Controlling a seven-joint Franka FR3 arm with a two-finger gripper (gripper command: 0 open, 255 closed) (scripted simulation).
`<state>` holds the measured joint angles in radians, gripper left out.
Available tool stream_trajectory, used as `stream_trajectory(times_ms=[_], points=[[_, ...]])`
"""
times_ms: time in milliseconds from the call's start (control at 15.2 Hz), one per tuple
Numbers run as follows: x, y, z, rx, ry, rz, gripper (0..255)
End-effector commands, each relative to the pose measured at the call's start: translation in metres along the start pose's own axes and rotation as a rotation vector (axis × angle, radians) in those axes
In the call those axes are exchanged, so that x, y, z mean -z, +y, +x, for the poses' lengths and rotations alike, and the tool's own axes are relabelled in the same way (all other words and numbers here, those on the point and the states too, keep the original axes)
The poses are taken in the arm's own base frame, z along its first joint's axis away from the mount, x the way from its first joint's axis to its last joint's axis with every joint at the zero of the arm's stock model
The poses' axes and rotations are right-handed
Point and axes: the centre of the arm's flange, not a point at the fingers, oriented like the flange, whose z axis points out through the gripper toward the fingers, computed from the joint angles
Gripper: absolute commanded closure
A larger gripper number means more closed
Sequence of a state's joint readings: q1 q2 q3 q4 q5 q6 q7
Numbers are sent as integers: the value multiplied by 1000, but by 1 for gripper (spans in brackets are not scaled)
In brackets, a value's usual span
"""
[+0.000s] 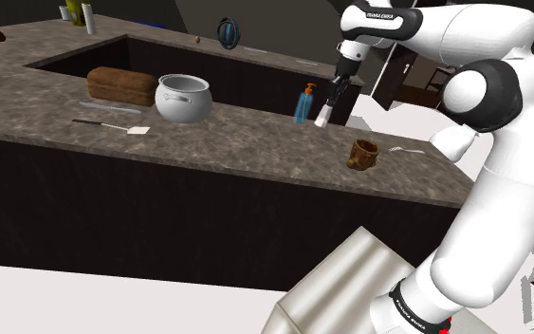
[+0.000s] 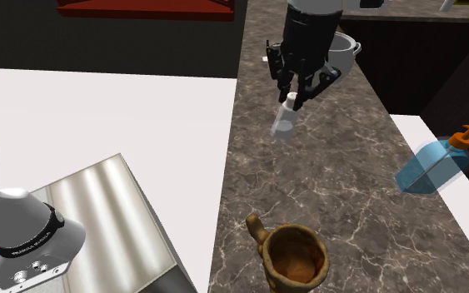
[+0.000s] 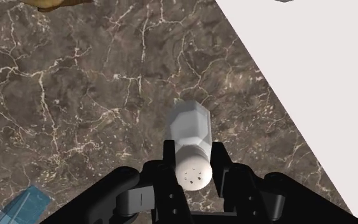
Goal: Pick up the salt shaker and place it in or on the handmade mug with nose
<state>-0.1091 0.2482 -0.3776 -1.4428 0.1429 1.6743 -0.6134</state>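
White salt shaker [image 3: 189, 130] hangs clamped at its cap end between the black jaws, apparently lifted above the marbled desk [image 2: 341, 183] and well apart from the brown mug [image 2: 295, 256], ready for carrying over that mug's rim.

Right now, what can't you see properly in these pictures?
Salt shaker: shoulder view, its top is hidden by the claw gripping it.
Mug: wrist view, cut off by the picture's edge.
Pot: second exterior view, mostly behind the claw.
Soap bottle: wrist view, cut off by the edge.
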Motion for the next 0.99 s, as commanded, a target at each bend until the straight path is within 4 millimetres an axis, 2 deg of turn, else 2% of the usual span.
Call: stream_trajectory(times_ms=[0, 66, 924], points=[[11, -1, 0, 0, 0, 0, 255], [13, -1, 0, 0, 0, 0, 255], [60, 100, -131, 0, 0, 0, 255]])
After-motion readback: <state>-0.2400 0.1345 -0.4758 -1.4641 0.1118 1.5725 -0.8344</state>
